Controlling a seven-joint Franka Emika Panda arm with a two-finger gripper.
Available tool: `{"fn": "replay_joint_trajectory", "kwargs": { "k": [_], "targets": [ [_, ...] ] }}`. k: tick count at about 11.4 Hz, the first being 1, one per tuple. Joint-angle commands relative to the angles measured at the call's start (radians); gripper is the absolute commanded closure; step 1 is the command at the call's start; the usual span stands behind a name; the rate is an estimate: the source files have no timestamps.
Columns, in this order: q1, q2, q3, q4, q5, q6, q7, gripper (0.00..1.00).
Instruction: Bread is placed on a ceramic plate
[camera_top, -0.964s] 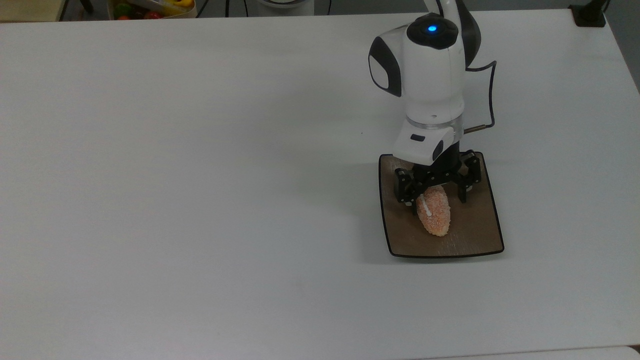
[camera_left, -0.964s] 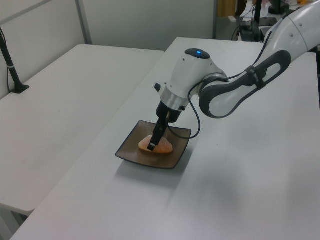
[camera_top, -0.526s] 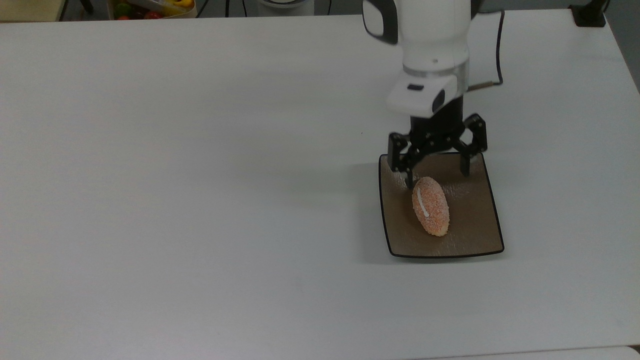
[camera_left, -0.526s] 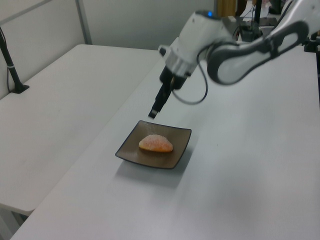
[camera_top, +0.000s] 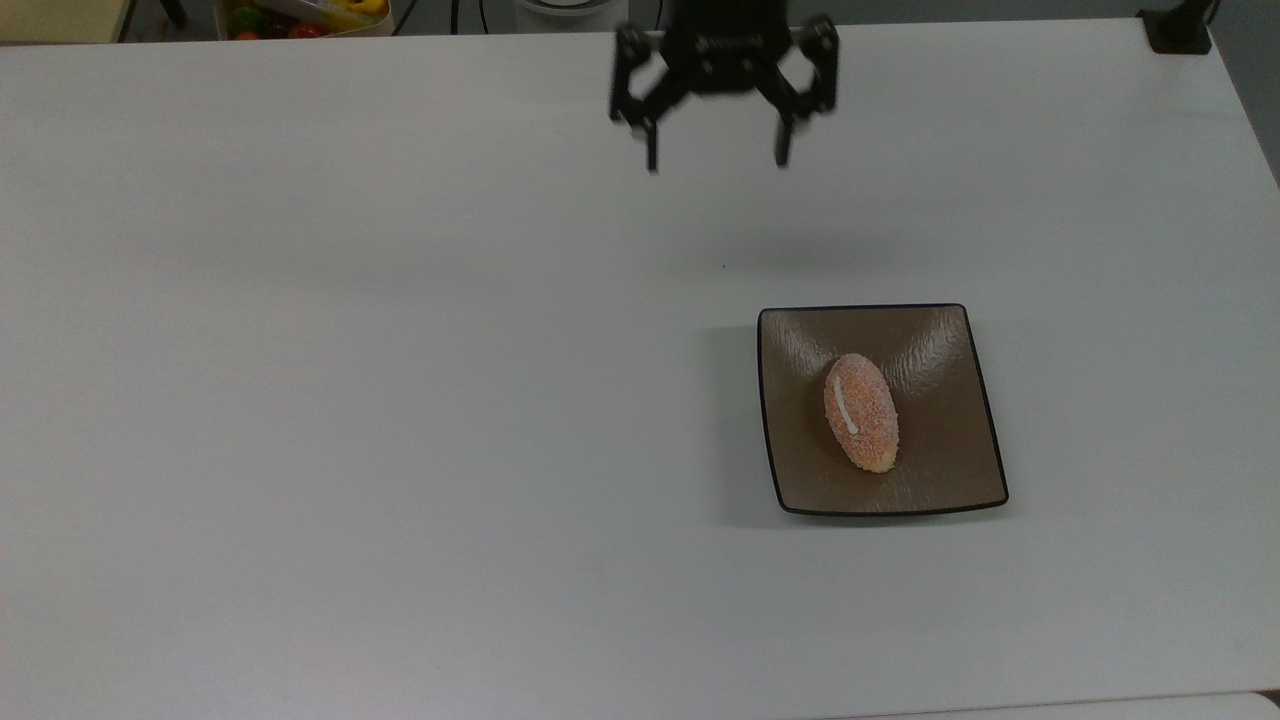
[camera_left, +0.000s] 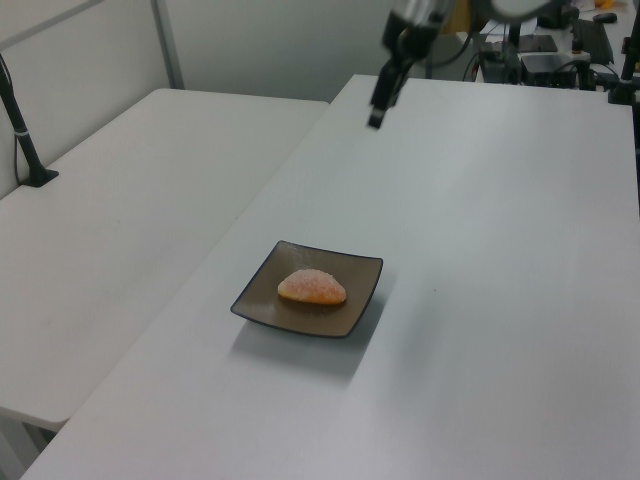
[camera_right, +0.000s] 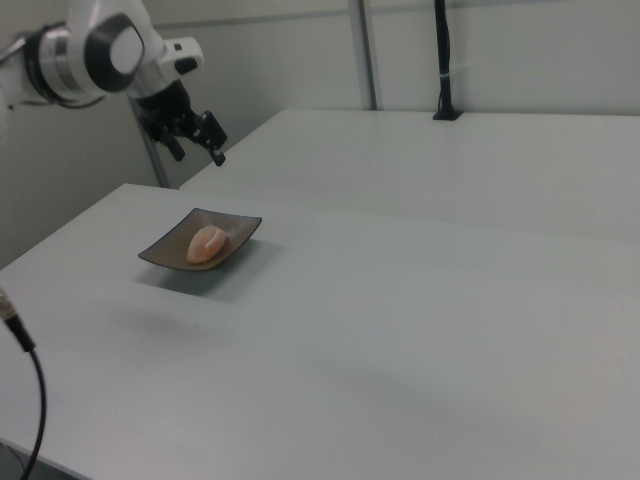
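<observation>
The orange-pink bread (camera_top: 860, 411) (camera_left: 312, 287) (camera_right: 207, 242) lies on the square brown ceramic plate (camera_top: 940, 350) (camera_left: 262, 283) (camera_right: 163, 252), near its middle, white stripe up. My gripper (camera_top: 716, 160) (camera_left: 376, 120) (camera_right: 202, 154) hangs high above the table, open and empty, well away from the plate toward the top view's upper edge. Its black fingers (camera_top: 651, 150) point down, spread wide.
The white table (camera_top: 400, 400) stretches wide around the plate. A container of coloured fruit (camera_top: 300, 15) sits beyond the far edge at the top view's upper left. A black post base (camera_top: 1180, 30) stands at the upper right corner. A second table (camera_left: 120, 190) adjoins in the left view.
The gripper let go of the bread, rose from the plate and drew back far toward the top view's upper edge. The bread stays on the plate.
</observation>
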Motion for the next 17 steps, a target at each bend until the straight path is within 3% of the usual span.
{"fn": "replay_joint_trajectory", "kwargs": {
  "k": [1, 3, 5, 6, 9, 11, 13, 17],
  "targets": [
    [-0.031, -0.182, -0.027, -0.083, 0.023, -0.268, 0.020, 0.00],
    [-0.088, -0.266, -0.033, -0.129, 0.072, -0.368, 0.012, 0.00],
    [-0.090, -0.344, -0.086, -0.183, 0.075, -0.420, 0.008, 0.00],
    [-0.094, -0.369, -0.090, -0.215, 0.080, -0.419, 0.003, 0.00],
    [-0.094, -0.340, -0.102, -0.223, 0.085, -0.388, -0.121, 0.00],
    [-0.088, -0.288, -0.129, -0.218, 0.095, -0.266, -0.239, 0.00],
    [-0.088, -0.256, -0.133, -0.217, 0.109, -0.192, -0.262, 0.00],
    [-0.088, -0.246, -0.143, -0.215, 0.112, -0.190, -0.262, 0.00]
  ]
}}
